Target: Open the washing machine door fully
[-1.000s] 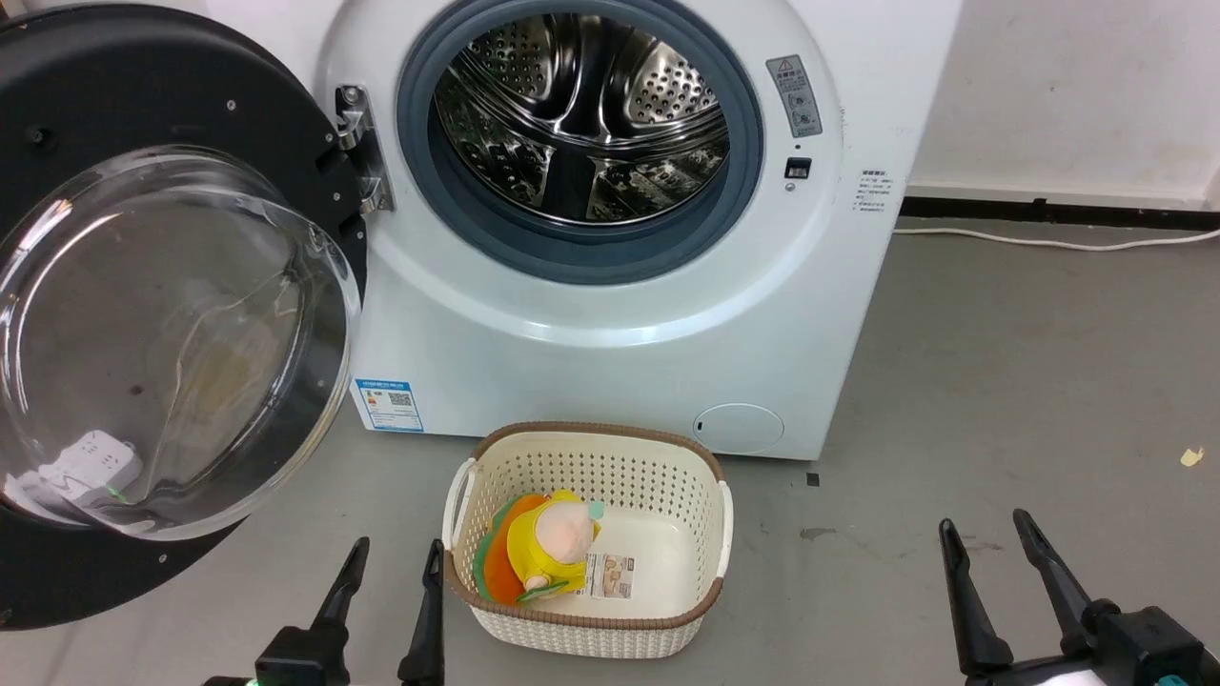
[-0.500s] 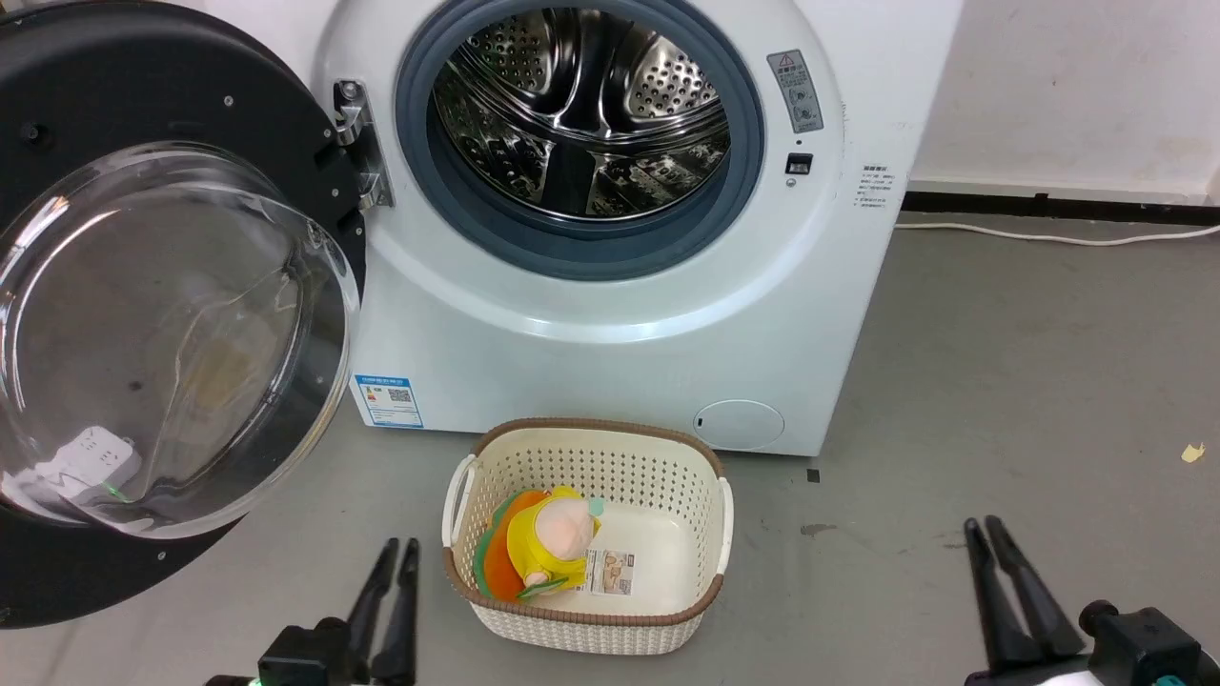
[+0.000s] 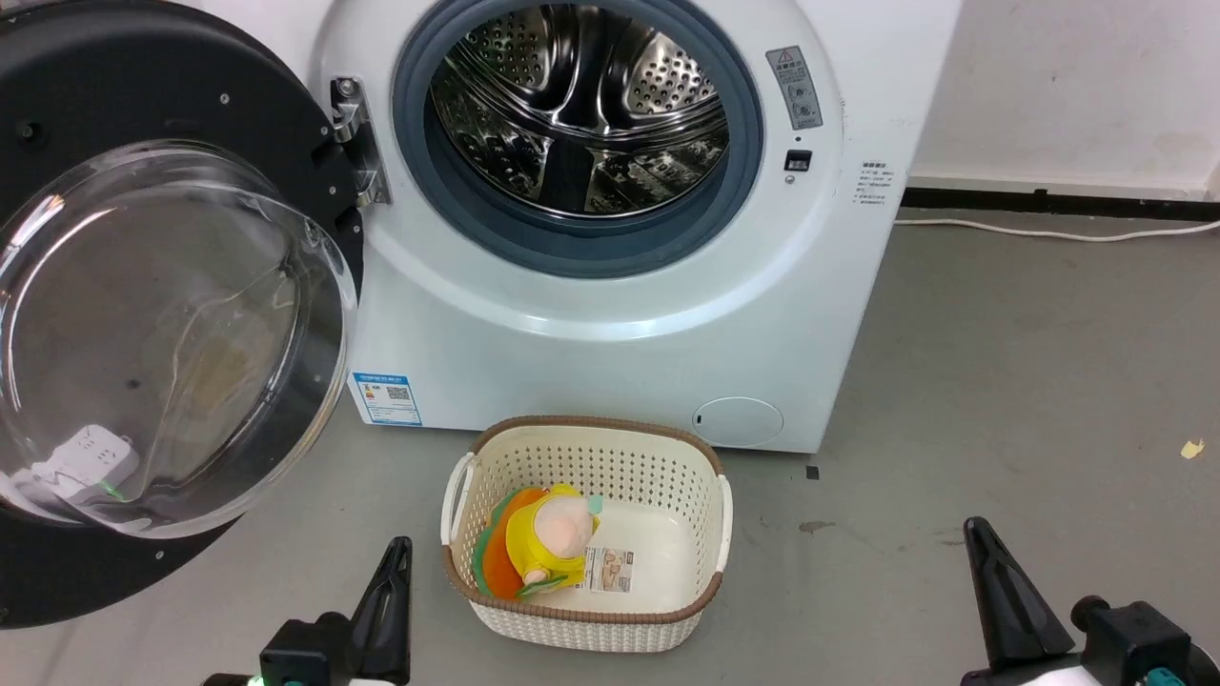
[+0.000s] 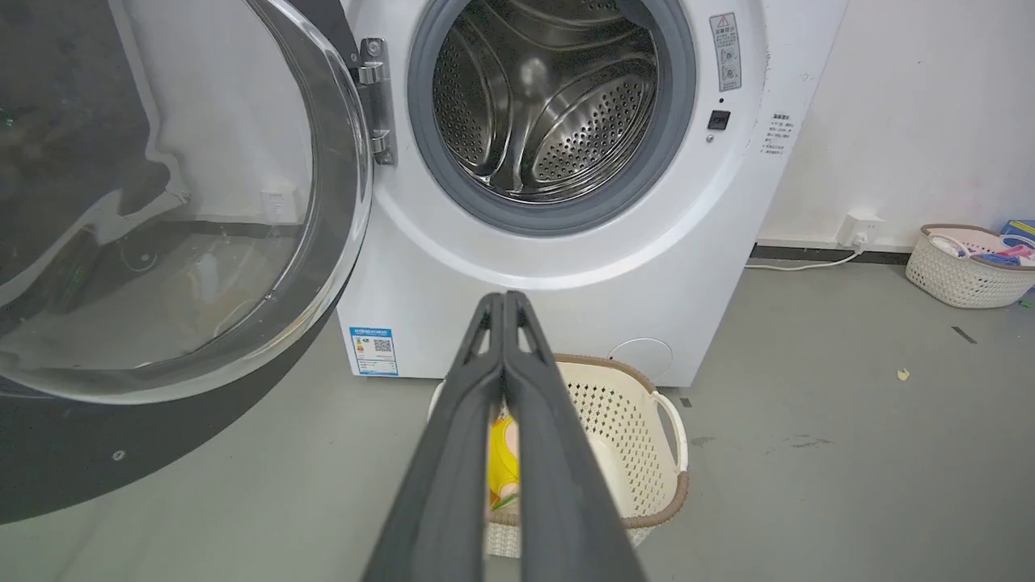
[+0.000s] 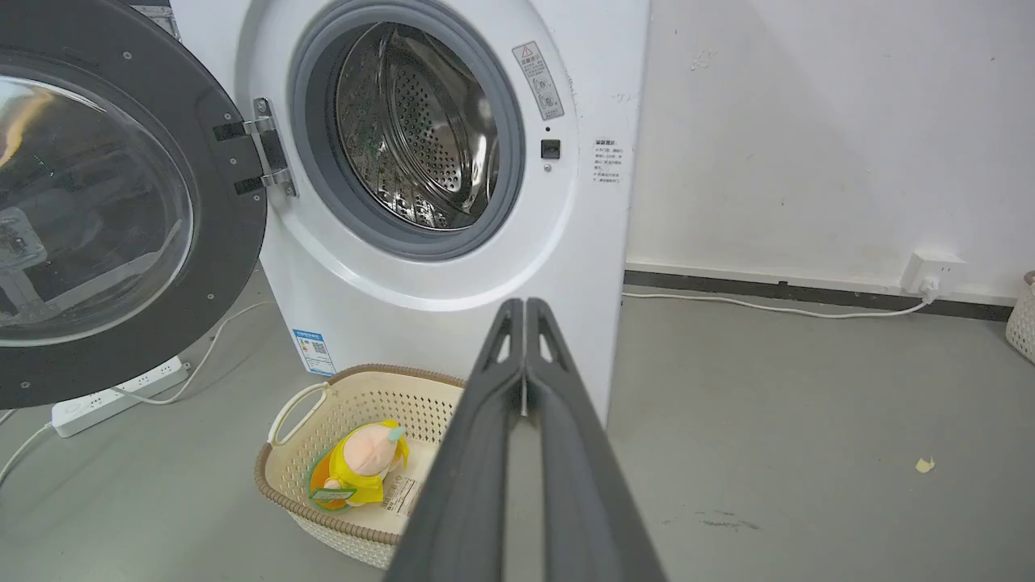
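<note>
You can see the washing machine door (image 3: pixel 172 324) standing wide open on the left side of the white washing machine (image 3: pixel 591 353). It hangs on its metal hinge (image 3: pixel 355 143), and its clear glass bowl faces you. The round hole of the machine is uncovered, so you look right into the shiny steel drum (image 3: pixel 581 105) with the grey ring (image 3: pixel 572 252) around it. Your left gripper (image 3: pixel 402 545) sits low on the left, just beside the basket (image 3: pixel 721 534). Its two dark fingers are pressed together and it holds nothing. Your right gripper (image 3: pixel 972 526) sits low on the right, over the grey floor (image 3: pixel 1001 381), well apart from the basket. Its fingers are pressed together too, with nothing between them. Neither gripper touches the door. The basket stands on the floor in front of the machine, and a yellow soft toy (image 3: pixel 548 538) lies in it. A small round white flap (image 3: pixel 739 422) is low on the machine front, behind the basket.
</note>
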